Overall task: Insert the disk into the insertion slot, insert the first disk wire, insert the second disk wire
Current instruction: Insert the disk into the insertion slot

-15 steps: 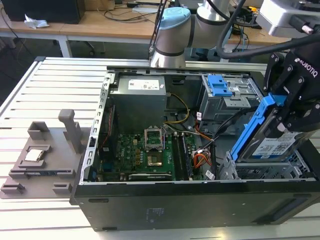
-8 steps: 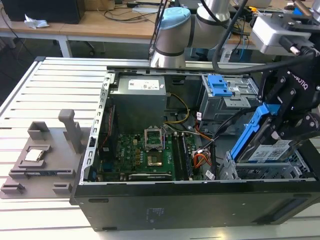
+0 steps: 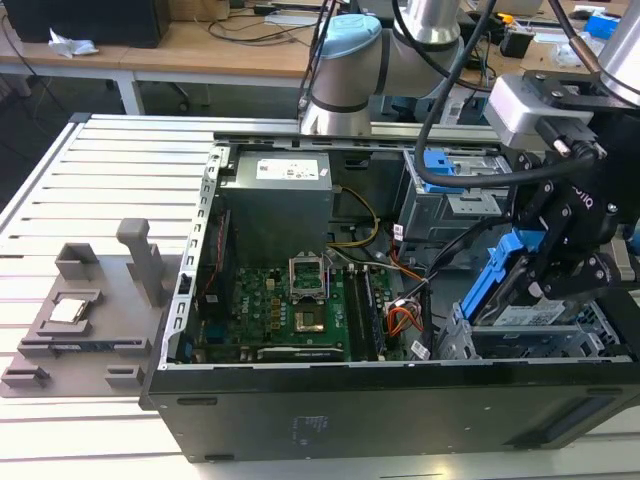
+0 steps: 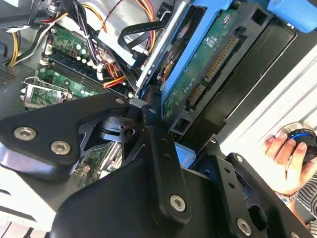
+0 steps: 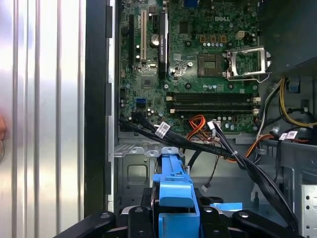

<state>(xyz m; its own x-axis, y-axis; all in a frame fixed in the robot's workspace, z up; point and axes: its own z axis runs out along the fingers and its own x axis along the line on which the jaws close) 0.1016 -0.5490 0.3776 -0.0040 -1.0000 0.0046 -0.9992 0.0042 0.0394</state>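
The open black computer case [image 3: 350, 410] lies on a slatted metal counter [image 3: 100, 180]. Inside the case, a green motherboard [image 3: 270, 310] covers its floor, with a grey power supply [image 3: 275, 200] at its far wall. Orange and black cables [image 3: 402, 322] bunch mid-case. A grey plastic fixture [image 3: 90, 310] sits outside the case, on the exterior view's left.

disk [image 3: 503, 278]: silver drive in a blue caddy, tilted steeply on edge, lower right of exterior view, not seated. Green circuit-board face shows in second wrist view. insertion slot [image 3: 560, 340]: silver sheet-metal cage just beneath the disk.
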